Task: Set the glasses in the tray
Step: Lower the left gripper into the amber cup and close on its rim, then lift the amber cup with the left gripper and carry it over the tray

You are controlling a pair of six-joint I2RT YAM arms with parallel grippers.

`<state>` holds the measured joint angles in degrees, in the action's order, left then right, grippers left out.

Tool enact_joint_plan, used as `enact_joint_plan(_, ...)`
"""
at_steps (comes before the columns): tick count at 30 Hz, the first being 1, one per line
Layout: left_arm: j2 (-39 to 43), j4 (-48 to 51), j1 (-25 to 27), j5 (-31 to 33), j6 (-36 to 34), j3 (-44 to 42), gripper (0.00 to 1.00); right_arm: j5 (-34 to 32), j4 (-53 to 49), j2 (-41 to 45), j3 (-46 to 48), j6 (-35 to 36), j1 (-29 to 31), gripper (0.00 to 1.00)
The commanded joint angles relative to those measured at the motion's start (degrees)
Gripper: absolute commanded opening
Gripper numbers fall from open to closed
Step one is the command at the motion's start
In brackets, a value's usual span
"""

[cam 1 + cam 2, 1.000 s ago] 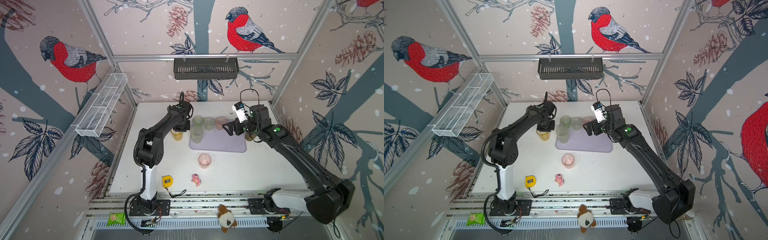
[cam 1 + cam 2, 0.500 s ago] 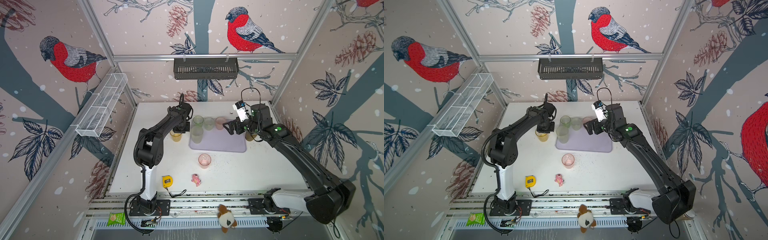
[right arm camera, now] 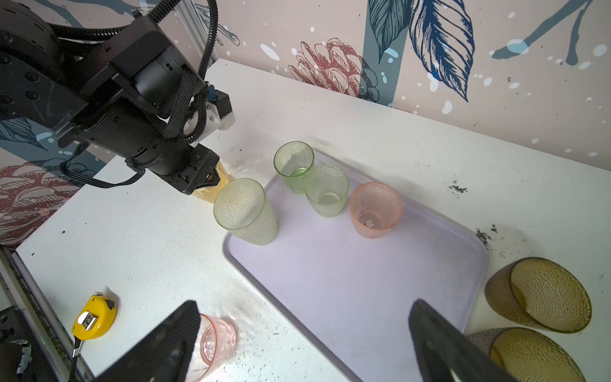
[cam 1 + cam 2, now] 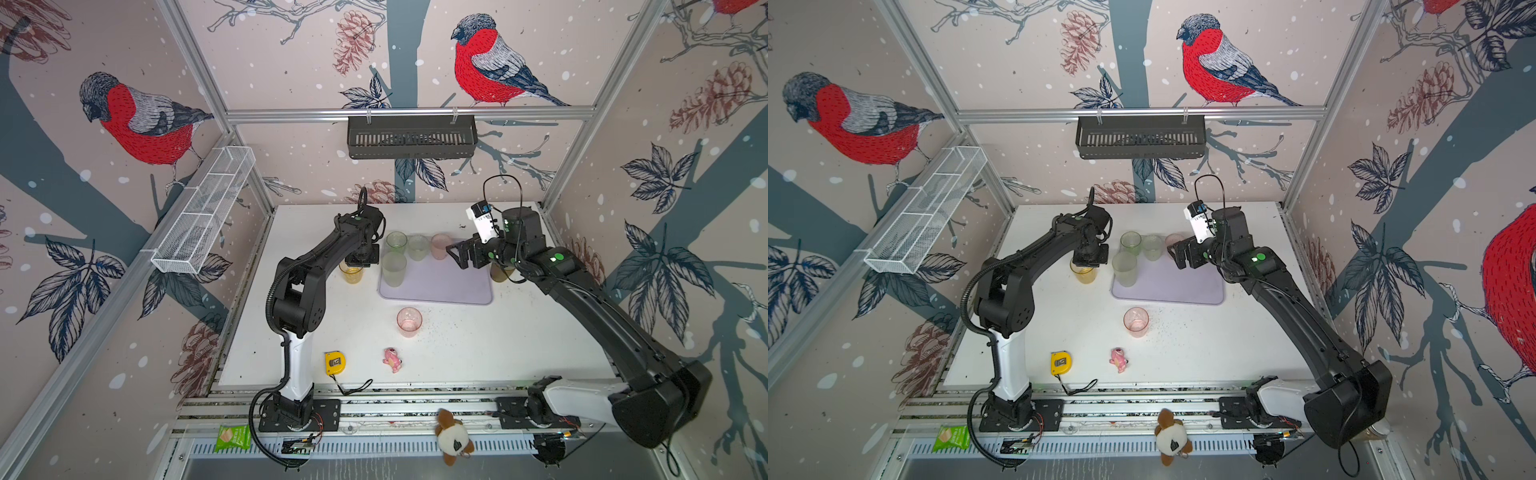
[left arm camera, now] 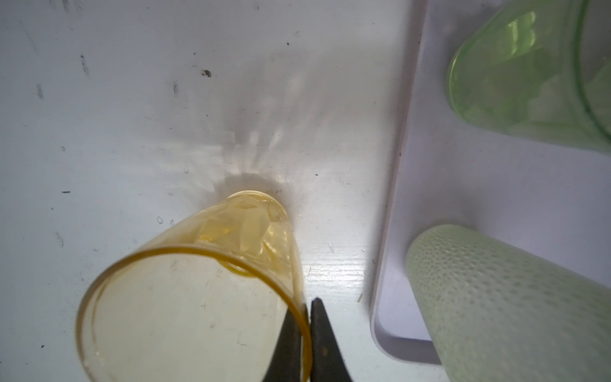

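left gripper was clenched on the rim wall of the translucent amber-yellow plastic tumbler, one black finger inside the cup and the other outside it, the wall pinched between them. that tumbler stood upright with its base on the white table, outside the flat rectangular lavender plastic tray, whose rim ran just beside the outer finger. past that rim, in the tray, stood a tall frosted whitish-green dimpled tumbler and a clear green tumbler. right gripper was released, jaws spread wide with nothing between them, hovering above the bare part of the tray. ahead of its jaws, four cups stood upright in the tray: the tall frosted one, the clear green one, a pale green dimpled tumbler touching the clear green one, and a pink dimpled tumbler near it. outside one right finger, a clear pink faceted tumbler sat on the table off the tray. outside the other finger, two dark brown dimpled tumblers stood side by side just off the tray edge. a yellow tape measure lay on the table beyond the pink faceted cup.
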<state>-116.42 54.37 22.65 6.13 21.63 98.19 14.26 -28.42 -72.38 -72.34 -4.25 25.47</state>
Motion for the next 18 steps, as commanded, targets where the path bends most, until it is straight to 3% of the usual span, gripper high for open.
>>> enact_joint_plan(1, 0.58, 1.7, 0.02, 0.75, -0.36, 0.62, 0.0, -0.2, 0.4, 0.31, -0.1, 0.78, -0.08, 1.0)
enact_joint_plan(18, 1.85, 2.55, 0.03, 1.42, 0.01, 0.24, 0.0, -0.29, 0.85, 0.31, 0.86, 0.75, -0.93, 1.0)
